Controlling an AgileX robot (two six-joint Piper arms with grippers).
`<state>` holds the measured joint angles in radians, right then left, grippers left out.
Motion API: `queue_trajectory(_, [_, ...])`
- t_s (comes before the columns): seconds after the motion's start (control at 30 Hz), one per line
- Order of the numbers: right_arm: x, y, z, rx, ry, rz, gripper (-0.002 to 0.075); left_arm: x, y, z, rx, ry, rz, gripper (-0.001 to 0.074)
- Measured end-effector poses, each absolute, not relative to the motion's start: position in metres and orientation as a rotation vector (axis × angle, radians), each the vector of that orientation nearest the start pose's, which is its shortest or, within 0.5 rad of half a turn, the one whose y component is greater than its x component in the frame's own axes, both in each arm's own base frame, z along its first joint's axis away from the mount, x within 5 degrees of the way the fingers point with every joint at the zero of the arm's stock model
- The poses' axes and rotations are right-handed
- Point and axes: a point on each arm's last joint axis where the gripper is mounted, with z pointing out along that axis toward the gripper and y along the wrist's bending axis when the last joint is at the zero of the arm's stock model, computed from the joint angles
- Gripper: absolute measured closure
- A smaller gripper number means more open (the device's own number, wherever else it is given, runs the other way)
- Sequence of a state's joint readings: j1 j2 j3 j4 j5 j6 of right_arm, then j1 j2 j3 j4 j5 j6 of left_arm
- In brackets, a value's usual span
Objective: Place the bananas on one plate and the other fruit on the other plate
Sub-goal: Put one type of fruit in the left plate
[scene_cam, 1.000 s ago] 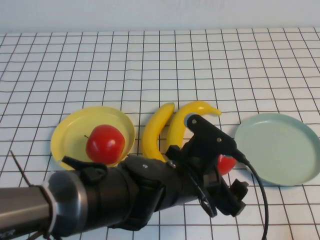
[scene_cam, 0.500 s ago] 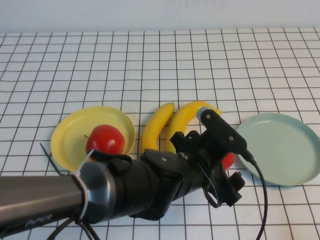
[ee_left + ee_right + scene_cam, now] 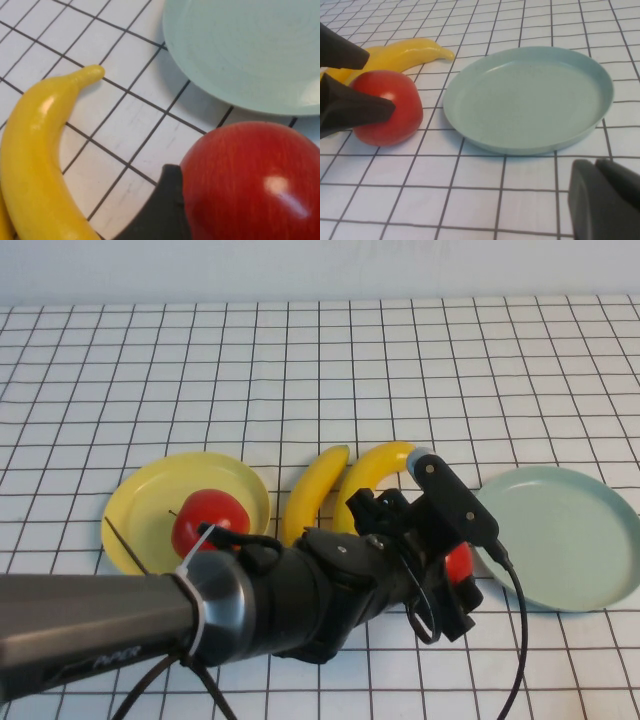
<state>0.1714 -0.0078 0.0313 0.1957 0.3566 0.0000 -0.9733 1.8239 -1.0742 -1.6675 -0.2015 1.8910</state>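
Two bananas point(image 3: 330, 490), two red apples and two plates lie on a white gridded table point(image 3: 320, 360). The bananas rest side by side between the plates, their near ends hidden behind the left arm point(image 3: 150, 615). One apple point(image 3: 210, 523) sits on the pale yellow plate point(image 3: 140, 502) at the left. The second apple point(image 3: 459, 562) rests on the table just left of the pale blue-green plate point(image 3: 560, 535), which lies at the right and holds nothing.

The left arm reaches across the near part of the table from the left — in the high view it covers most of the second apple, leaving only a red sliver. The left gripper point(image 3: 458, 575) is at that apple, its jaws spread wide to either side of it; a firm grasp cannot be confirmed.

The left wrist view shows what the high view hides: the apple's glossy skin close against one dark finger point(image 3: 162, 210), with one banana's tip and the blue-green plate's rim beyond. The right wrist view shows the same apple standing on the table, with two dark fingers point(image 3: 355, 107) at it — one against its near side, the other above its far side — the right-hand banana behind it and the plate just beside it, apart from it.

The right gripper point(image 3: 607, 197) appears only in its own wrist view, low and near of the blue-green plate, its fingers clenched together on nothing.
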Motion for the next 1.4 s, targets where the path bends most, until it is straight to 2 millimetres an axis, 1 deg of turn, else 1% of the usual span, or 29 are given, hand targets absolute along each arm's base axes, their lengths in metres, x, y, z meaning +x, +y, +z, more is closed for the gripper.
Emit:
queue_trajectory(0.2, [0.051,0.015,0.172,-0.036,1.868,0.309,0.0743,0.242,-0.308,0.185,1.157,1.958,-0.275,0.0066])
queue_trajectory(0.27, [0.051,0.015,0.172,-0.036,1.868,0.309,0.0743,0.245,-0.308,0.186,1.138,1.968,-0.292,0.0066])
queue_trajectory(0.6, [0.051,0.015,0.172,-0.036,1.868,0.309,0.0743,0.247,-0.31,0.182,1.137,1.976,-0.292,0.0066])
queue_trajectory(0.93, [0.051,0.015,0.172,-0.036,1.868,0.309,0.0743,0.247,-0.31,0.185,1.134,1.968,-0.292,0.0066])
queue_trajectory(1.03, [0.051,0.015,0.172,-0.036,1.868,0.309,0.0743,0.246,-0.308,0.188,1.129,1.963,-0.291,0.0066])
queue_trajectory(1.17, [0.051,0.015,0.172,-0.036,1.868,0.309,0.0743,0.245,-0.306,0.198,1.107,1.945,-0.29,0.0073])
queue_trajectory(1.3, [0.051,0.015,0.172,-0.036,1.868,0.309,0.0743,0.244,-0.303,0.212,1.09,1.916,-0.302,0.0152])
queue_trajectory(1.4, [0.051,0.015,0.172,-0.036,1.868,0.309,0.0743,0.243,-0.299,0.225,1.058,1.893,-0.29,0.0155])
